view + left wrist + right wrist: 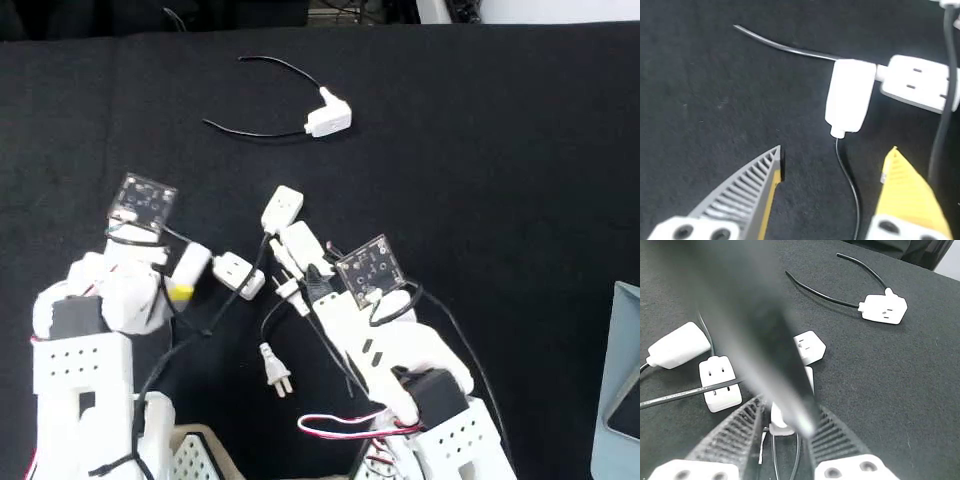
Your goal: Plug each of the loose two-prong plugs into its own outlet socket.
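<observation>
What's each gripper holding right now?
Left gripper: open, holding nothing.
Right gripper: appears closed on a white plug, partly hidden by a cable.

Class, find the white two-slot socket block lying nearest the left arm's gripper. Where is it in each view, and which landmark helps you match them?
High view: the socket block lies left of centre, just right of a rounded white plug.
Left wrist view: the block sits past the yellow finger, touching that plug.
Right wrist view: the block, slots up, beside the same plug.
Shared landmark: the rounded white plug.
</observation>
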### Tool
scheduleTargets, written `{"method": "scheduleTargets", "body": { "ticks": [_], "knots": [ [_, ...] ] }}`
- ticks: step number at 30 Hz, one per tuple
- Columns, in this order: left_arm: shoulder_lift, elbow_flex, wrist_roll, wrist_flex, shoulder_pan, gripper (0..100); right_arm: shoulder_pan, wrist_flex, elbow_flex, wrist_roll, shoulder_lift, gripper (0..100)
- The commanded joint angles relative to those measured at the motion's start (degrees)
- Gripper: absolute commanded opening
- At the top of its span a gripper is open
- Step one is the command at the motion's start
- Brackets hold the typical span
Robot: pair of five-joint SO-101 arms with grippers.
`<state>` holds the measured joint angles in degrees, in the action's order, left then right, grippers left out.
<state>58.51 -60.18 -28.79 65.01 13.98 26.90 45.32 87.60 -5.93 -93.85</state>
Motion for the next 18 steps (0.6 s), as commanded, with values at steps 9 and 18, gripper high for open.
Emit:
{"method": "scheduleTargets", "body": {
  "ticks": [9, 18],
  "knots": [
    [-8.7, -9.7, 0.6, -26.2, -2.7, 25, -0.8, 0.3, -0.2, 0.4, -0.8, 1.1],
    [-28.8, -5.6, 0.8, -41.4, 1.3, 25, -0.8, 0.3, -0.2, 0.4, -0.8, 1.1]
  ]
}}
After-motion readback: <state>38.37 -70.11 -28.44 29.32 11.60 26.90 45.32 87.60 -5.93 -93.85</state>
